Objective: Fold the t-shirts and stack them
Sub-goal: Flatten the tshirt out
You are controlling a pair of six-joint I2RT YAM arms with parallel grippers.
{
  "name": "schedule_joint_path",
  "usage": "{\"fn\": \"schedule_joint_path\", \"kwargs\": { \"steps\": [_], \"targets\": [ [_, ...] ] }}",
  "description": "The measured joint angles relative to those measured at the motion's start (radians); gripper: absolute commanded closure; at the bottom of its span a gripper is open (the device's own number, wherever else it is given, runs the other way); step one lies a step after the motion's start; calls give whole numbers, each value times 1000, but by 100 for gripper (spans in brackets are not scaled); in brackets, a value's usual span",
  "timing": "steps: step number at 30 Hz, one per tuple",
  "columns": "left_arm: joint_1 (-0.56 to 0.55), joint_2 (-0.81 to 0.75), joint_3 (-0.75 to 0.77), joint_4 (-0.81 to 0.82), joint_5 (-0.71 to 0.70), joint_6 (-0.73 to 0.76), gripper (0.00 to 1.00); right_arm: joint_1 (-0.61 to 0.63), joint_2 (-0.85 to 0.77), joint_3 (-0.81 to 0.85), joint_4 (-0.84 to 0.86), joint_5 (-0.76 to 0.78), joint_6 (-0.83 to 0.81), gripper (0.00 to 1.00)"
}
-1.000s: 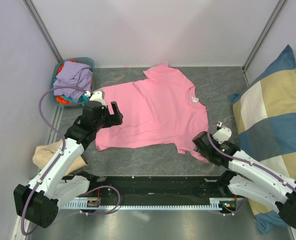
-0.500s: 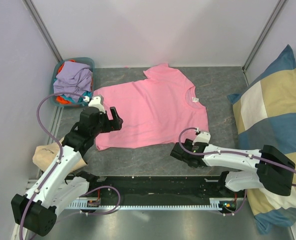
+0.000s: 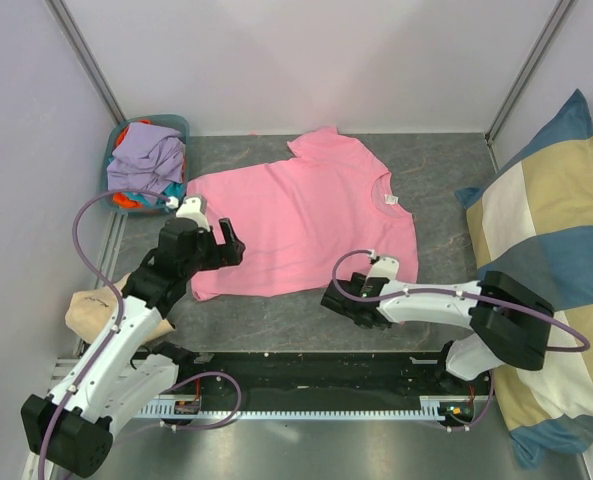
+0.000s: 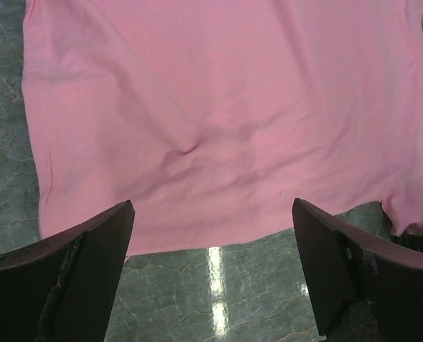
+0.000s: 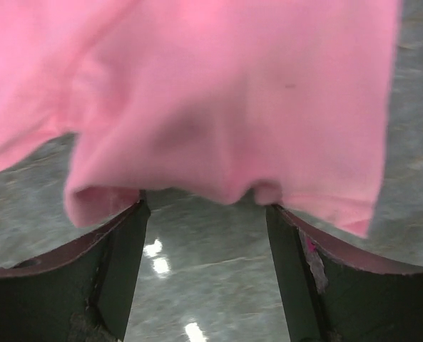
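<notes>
A bright pink t-shirt point(image 3: 306, 215) lies spread flat on the grey tabletop, its white neck label point(image 3: 391, 201) toward the right. My left gripper point(image 3: 224, 250) hovers open over the shirt's near-left edge. In the left wrist view that gripper point(image 4: 211, 271) frames the shirt point(image 4: 218, 107), whose straight edge lies just ahead of the wide-apart fingers point(image 4: 90, 263). My right gripper point(image 3: 341, 303) sits low at the shirt's near edge. In the right wrist view it point(image 5: 205, 214) is open, and a rumpled fold of the pink cloth point(image 5: 218, 107) lies at its fingertips, ungripped. More t-shirts, lavender point(image 3: 146, 152) on top, fill a basket.
The teal basket point(image 3: 177, 126) stands at the back left corner. A large blue-and-cream checked cushion point(image 3: 541, 250) leans along the right side. A tan bundle point(image 3: 91, 305) lies by the left arm. Metal posts and pale walls close in the back.
My right gripper has swept left along the shirt's near edge, from the near-right sleeve toward the middle. The left gripper has shifted slightly nearer and stayed wide open.
</notes>
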Motion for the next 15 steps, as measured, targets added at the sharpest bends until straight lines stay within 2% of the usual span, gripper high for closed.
{"fn": "schedule_joint_path", "kwargs": {
  "steps": [6, 15],
  "targets": [
    [0, -44, 0, -29, 0, 0, 0, 53, 98, 149, 31, -31, -90, 23],
    [0, -77, 1, -53, -1, 0, 0, 134, 66, 307, -19, -8, -145, 23]
  ]
}}
